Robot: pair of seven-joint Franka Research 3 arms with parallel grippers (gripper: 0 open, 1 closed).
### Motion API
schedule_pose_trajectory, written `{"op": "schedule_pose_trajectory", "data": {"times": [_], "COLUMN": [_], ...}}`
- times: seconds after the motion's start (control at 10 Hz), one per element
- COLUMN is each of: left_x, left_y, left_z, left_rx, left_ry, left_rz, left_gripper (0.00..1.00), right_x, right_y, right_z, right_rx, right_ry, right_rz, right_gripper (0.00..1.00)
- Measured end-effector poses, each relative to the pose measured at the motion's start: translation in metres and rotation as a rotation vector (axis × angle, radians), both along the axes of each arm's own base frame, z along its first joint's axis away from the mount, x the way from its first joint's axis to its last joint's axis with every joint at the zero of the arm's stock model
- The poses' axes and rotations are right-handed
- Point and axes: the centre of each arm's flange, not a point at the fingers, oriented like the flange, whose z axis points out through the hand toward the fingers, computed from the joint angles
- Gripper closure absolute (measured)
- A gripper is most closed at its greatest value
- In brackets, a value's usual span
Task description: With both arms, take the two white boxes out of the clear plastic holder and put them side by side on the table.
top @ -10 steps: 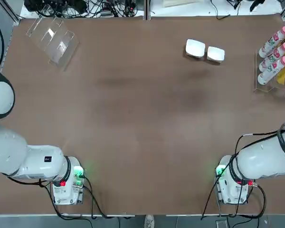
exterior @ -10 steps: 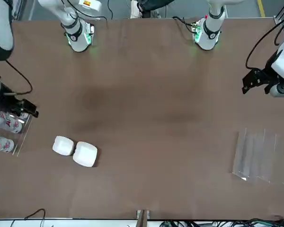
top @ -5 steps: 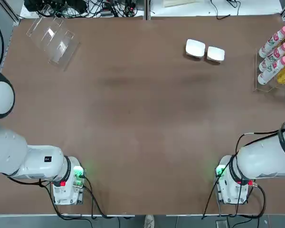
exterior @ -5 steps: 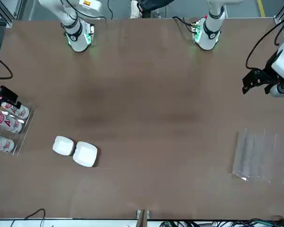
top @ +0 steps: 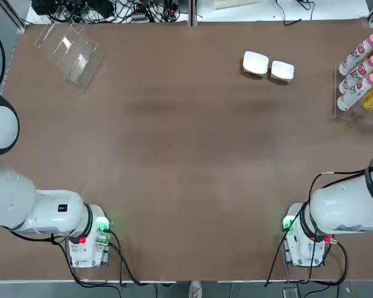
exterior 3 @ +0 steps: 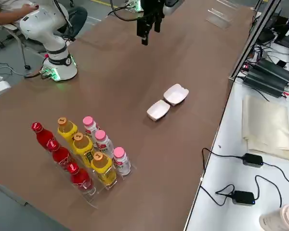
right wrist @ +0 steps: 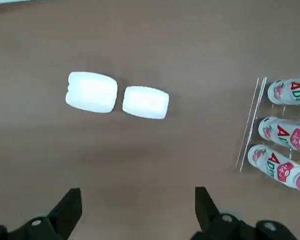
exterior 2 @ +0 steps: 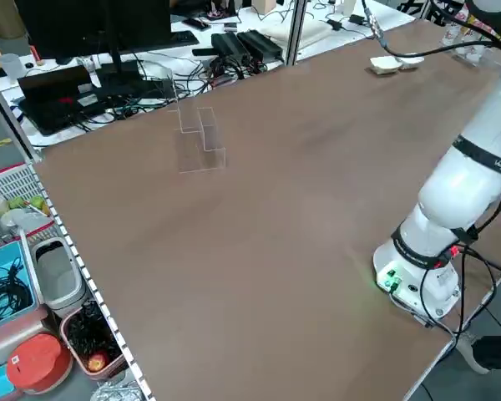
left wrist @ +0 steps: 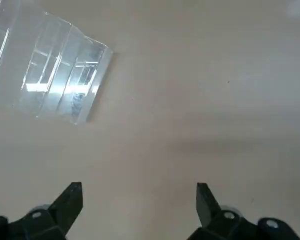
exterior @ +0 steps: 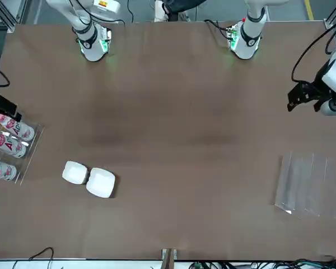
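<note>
Boxes: the larger box (top: 255,63) and the smaller box (top: 282,71) are lying side by side, almost touching, on the table (top: 186,161) at its far right area, near the bottle rack (top: 355,81).
Holder: the clear holder (top: 68,49) is sitting empty at the far left corner, well apart from the boxes.
Left gripper: the left gripper (left wrist: 137,200) is hovering near the holder with its fingers spread wide, holding nothing.
Right gripper: the right gripper (right wrist: 135,205) is hanging above bare table near the boxes, fingers spread wide, empty.
Change: over the last second the right arm has been rising above bare table beside the bottle rack, toward its own side; the boxes and holder are staying unmoved.
Meaning: the task is appearing complete; both arms are judged to be retreating toward rest.
</note>
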Motion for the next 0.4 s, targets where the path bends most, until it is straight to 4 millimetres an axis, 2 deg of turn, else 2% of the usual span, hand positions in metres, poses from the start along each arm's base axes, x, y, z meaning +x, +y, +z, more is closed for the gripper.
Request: {"op": "schedule_pose_trajectory", "data": {"times": [0.4], "left_x": [0.0036], "left_y": [0.0061], "left_z": [-0.0058], "left_rx": [0.000], "left_ry": [0.010], "left_rz": [0.006], "left_gripper": [0.00], "right_x": [-0.0002], "right_y": [0.0001], "right_z": [-0.0010], "right_rx": [-0.002], "right_ry": [0.006], "right_rz": [0.001], "right_gripper": [0.00]}}
